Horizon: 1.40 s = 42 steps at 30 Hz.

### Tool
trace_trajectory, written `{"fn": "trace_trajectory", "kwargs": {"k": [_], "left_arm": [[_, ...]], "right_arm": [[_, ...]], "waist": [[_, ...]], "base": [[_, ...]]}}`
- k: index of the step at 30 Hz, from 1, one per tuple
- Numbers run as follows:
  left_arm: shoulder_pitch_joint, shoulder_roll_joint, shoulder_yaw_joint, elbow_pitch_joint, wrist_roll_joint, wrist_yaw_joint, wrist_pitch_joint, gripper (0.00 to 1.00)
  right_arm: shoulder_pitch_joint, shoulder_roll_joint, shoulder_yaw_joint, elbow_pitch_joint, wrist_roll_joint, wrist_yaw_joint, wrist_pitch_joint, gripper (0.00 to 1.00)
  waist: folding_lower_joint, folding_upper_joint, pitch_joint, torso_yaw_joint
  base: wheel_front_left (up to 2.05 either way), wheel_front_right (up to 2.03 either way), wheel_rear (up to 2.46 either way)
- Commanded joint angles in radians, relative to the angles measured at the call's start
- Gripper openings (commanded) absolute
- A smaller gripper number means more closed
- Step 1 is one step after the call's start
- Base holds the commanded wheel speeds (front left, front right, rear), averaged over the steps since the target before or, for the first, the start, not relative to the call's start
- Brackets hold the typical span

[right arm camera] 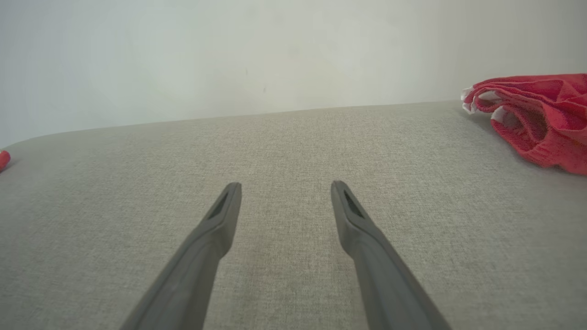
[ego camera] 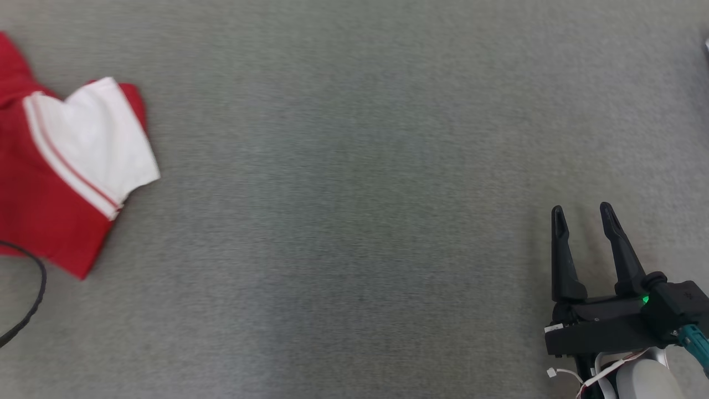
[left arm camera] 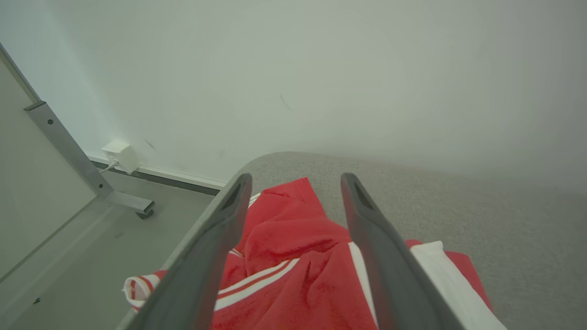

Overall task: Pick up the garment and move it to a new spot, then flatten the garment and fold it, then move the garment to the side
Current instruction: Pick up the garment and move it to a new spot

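- Fingers of the right gripper (ego camera: 582,213) stand spread wide over bare grey cloth, holding nothing.
- The left gripper (left arm camera: 296,181) hovers splayed above the garment (left arm camera: 293,256), gripping nothing.
- The red-and-white garment lies rumpled at the grey table's (ego camera: 354,221) left edge.

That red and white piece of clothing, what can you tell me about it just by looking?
The garment is red knit-looking cloth with a white panel and thin red-and-white stripes. It lies rumpled and loosely folded on the grey fabric surface at its far left edge, one striped cuff hanging past the edge in the left wrist view. Nothing grips it; the open left gripper hovers above.
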Motion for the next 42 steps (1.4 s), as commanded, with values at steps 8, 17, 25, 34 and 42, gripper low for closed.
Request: {"fn": "trace_trajectory", "kwargs": {"k": [8,17,25,34,42], "left_arm": [[-0.037,0.046,-0.036,0.114,-0.022,-0.009,0.138,1.00],[-0.062,0.046,-0.067,0.214,-0.070,-0.010,0.347,1.00],[-0.050,0.045,-0.078,0.264,-0.079,0.010,0.421,0.00],[-0.100,0.054,-0.095,0.143,-0.027,0.019,0.115,0.00],[-0.180,0.015,-0.188,-0.041,0.025,0.004,0.054,0.00]], "right_arm": [[-0.015,0.008,-0.009,-0.007,-0.019,-0.002,-0.005,1.00],[-0.020,0.010,-0.004,-0.009,-0.019,-0.002,-0.003,1.00],[-0.020,0.013,0.001,0.000,-0.021,-0.002,-0.003,1.00],[-0.006,0.017,0.000,0.032,0.002,-0.002,-0.015,1.00],[-0.010,0.019,0.019,0.089,0.030,-0.002,-0.031,1.00]], "waist": [[-0.0003,-0.0003,0.056,-0.090],[-0.0003,-0.0003,0.049,-0.104],[-0.0003,-0.0003,0.034,-0.117],[-0.0003,-0.0003,-0.042,-0.094],[-0.0003,-0.0003,-0.114,-0.101]], "base": [[0.00,0.00,0.00],[0.00,0.00,0.00],[0.00,0.00,0.00],[0.00,0.00,0.00],[0.00,0.00,0.00]]}}
